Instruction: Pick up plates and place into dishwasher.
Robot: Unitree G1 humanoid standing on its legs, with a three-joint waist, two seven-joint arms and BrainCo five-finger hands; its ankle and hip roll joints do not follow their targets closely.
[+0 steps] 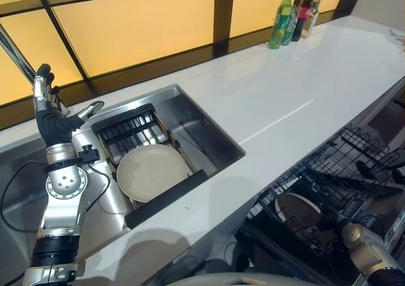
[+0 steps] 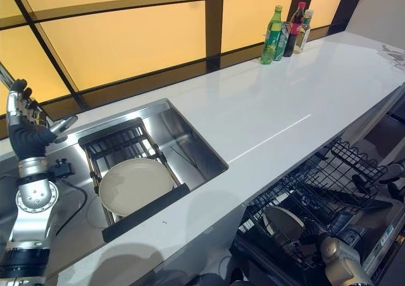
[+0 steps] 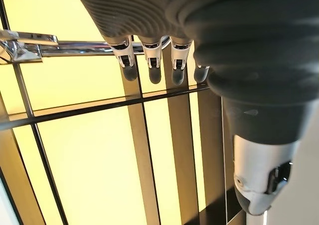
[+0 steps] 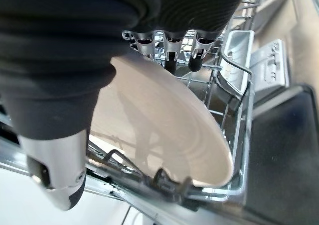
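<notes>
Right wrist view, right hand (image 4: 70, 85) open beside plate (image 4: 164, 130)

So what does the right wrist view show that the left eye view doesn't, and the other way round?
Right wrist view alone: the right hand up close, its fingers open beside the rim of the cream plate as it sits among the wires.

Left eye view alone: the left hand raised near the faucet, a second plate on the sink rack, the white counter and three bottles.

Shared: the plate in the dishwasher rack.
</notes>
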